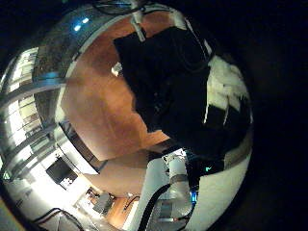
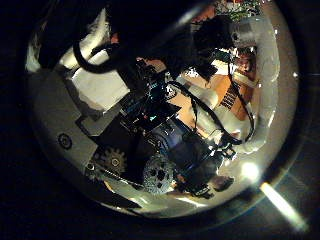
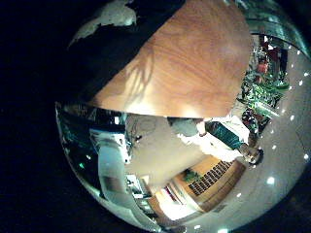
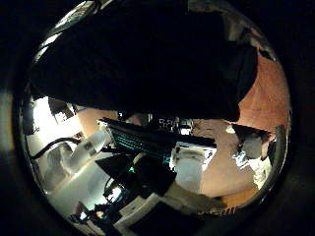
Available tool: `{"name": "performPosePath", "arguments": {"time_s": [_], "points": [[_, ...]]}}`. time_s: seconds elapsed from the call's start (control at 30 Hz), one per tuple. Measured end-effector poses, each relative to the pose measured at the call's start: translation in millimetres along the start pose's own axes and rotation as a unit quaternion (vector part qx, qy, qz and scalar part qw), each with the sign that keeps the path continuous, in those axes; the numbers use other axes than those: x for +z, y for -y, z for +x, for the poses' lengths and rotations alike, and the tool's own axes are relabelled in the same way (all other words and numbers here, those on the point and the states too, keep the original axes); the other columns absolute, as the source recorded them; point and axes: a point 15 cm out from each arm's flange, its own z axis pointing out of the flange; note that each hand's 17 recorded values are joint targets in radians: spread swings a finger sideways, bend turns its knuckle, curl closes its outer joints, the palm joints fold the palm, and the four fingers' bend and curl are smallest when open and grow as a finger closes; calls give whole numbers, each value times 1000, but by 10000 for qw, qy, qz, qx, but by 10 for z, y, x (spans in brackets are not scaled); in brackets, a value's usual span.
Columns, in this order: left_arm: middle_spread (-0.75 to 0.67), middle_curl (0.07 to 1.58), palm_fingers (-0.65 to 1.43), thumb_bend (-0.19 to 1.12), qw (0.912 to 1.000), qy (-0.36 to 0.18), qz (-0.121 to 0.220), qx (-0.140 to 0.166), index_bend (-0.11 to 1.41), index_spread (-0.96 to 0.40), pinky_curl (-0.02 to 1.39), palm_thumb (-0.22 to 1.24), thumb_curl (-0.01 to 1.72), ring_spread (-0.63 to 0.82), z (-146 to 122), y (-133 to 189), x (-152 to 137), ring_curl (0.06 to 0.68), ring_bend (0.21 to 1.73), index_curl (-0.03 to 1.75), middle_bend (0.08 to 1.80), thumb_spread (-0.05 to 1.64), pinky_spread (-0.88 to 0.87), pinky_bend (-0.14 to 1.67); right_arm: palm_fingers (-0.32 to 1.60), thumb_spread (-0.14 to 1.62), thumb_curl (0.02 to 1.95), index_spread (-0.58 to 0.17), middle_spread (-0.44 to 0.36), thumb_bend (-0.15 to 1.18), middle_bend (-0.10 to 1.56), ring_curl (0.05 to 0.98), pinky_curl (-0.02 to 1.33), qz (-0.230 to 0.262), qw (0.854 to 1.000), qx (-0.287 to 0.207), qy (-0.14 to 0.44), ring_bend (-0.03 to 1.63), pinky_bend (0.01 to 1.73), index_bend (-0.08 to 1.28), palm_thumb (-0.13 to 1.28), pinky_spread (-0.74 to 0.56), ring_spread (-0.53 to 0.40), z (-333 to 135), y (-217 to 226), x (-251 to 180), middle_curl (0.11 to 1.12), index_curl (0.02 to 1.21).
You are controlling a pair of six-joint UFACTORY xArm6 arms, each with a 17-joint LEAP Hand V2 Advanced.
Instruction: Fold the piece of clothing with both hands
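We see a dark garment (image 1: 178,91) spread on the wooden bench (image 1: 101,96). It fills the right robot hand's palm view, so that palm is close over it. We cannot tell either robot hand's finger state.

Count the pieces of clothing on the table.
1. A single dark garment with a white print lies on the brown wooden table; the right palm views show the same cloth close up. Anything beneath it would be hidden.

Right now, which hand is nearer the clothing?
Right. The right hand hangs close over the clothing, which fills its thumb-side view; the left hand sees it farther off on the table.
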Motion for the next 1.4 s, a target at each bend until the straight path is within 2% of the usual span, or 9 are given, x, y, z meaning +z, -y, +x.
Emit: {"name": "performPosePath", "arguments": {"time_s": [0.07, 0.2, 0.23, 0.33, 0.5, 0.67, 1.13, 1.23, 1.4], "points": [[-660, 1123, 1105, -12, 10000, -1, -1, 1, 248, -660, 708, 779, 681, -433, 0, -2, -9, 532, 1415, 1518, 872, 1091, -558, 1251, 335, 1056, 336, -299, -165, 27, 659, 476, 390, -88, 10000, -17, -28, 988, 761, 299, 480, 10, -212, -38, 11, 48, 657, 611], [-660, 1122, 1105, -12, 10000, -18, -7, -3, 247, -653, 707, 779, 681, -433, -23, -20, -15, 532, 1414, 1522, 872, 1091, -556, 1253, 974, 1059, 393, -395, -233, 82, 727, 488, 425, -34, 9999, 66, -156, 1140, 1043, 295, 683, -269, -270, -30, 104, 77, 701, 614], [-660, 1122, 1105, -12, 10000, -21, -16, 2, 247, -653, 706, 779, 681, -433, -25, -27, -15, 532, 1414, 1522, 872, 1091, -555, 1253, 975, 1057, 396, -404, -238, 79, 726, 491, 431, 35, 9998, 111, -184, 1141, 1057, 293, 691, -288, -271, -17, 140, 68, 705, 617], [-660, 1122, 1105, -12, 10000, -53, -17, 0, 246, -648, 705, 779, 681, -433, -32, -45, -20, 532, 1414, 1524, 872, 1091, -554, 1254, 1218, 1064, 445, -436, -246, 122, 872, 558, 526, 382, 9988, 193, -224, 1184, 1169, 531, 843, -286, -252, 8, 298, 8, 786, 771], [-660, 1122, 1105, -12, 9999, -111, -19, 3, 246, -641, 703, 779, 681, -433, -63, -105, -35, 532, 1414, 1528, 872, 1091, -553, 1256, 1168, 1121, 494, -438, -231, 129, 1024, 613, 603, 692, 9971, 233, -229, 1264, 1266, 731, 916, -257, -241, 70, 331, -141, 859, 900], [-660, 1122, 1105, -12, 9999, -157, -1, 8, 246, -633, 701, 779, 681, -433, -110, -197, -41, 533, 1414, 1531, 872, 1091, -552, 1257, 1093, 1160, 530, -433, -219, 109, 1102, 655, 660, 792, 9961, 299, -229, 1322, 1324, 805, 933, -234, -232, 130, 176, -315, 901, 969], [-660, 1121, 1106, -12, 9996, -153, -213, 64, 244, -613, 696, 779, 681, -431, -128, -672, 101, 533, 1415, 1539, 871, 1091, -550, 1260, 1047, 1225, 598, -419, -200, 50, 1149, 710, 748, 1036, 9942, 216, -200, 1354, 1329, 844, 950, -214, -222, 294, -478, -1051, 935, 1047], [-660, 1121, 1107, -12, 9992, -169, -338, 98, 243, -609, 695, 779, 681, -430, -110, -796, 94, 533, 1415, 1540, 871, 1091, -554, 1260, 1048, 1232, 607, -416, -197, 33, 1153, 716, 763, 1218, 9921, 214, -221, 1350, 1320, 842, 951, -213, -221, 311, -520, -1311, 937, 1056], [-660, 1121, 1105, -13, 9998, 26, -189, -37, 242, -602, 694, 776, 682, -431, -256, -782, -58, 533, 1414, 1543, 871, 1087, -553, 1260, 1052, 1233, 622, -413, -193, 9, 1155, 723, 783, 1599, 9865, 236, -272, 1347, 1305, 836, 954, -213, -220, 348, -445, -1769, 937, 1065]]}}
